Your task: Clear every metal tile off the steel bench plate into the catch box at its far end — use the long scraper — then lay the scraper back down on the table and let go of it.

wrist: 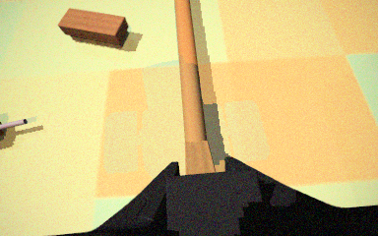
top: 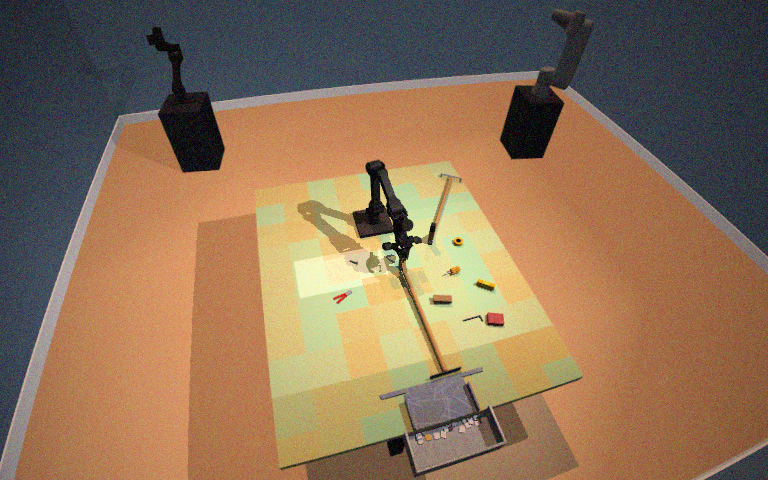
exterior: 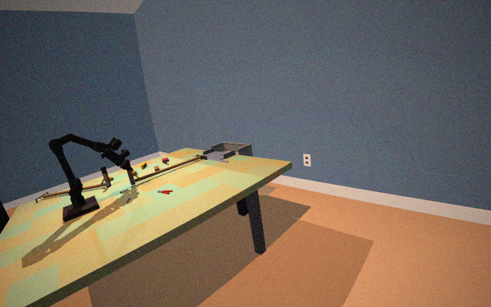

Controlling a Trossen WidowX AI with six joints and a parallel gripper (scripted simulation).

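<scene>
My gripper (top: 402, 262) (exterior: 131, 176) (wrist: 202, 166) is shut on the rear end of the long scraper's wooden handle (top: 421, 316) (exterior: 170, 168) (wrist: 189, 74). The handle runs away from me. Its dark blade (top: 445, 373) (exterior: 201, 157) is at the near end of the steel bench plate (top: 433, 408) (exterior: 218, 155); I cannot tell whether it touches anything. No tile shows on the plate in the top view. The grey catch box (top: 453, 456) (exterior: 234, 145) is at the plate's far end. Several small pale tiles (top: 443, 434) and an orange one (top: 428, 437) lie in it along the plate side.
A second long tool (top: 441, 204) lies right of the arm base. Right of the handle are a brown block (top: 442, 299) (wrist: 91, 25), a screwdriver (top: 454, 270), a yellow block (top: 485, 284), a hex key (top: 472, 319) and a red block (top: 495, 319). Pliers (top: 344, 296) (exterior: 165, 192) lie left.
</scene>
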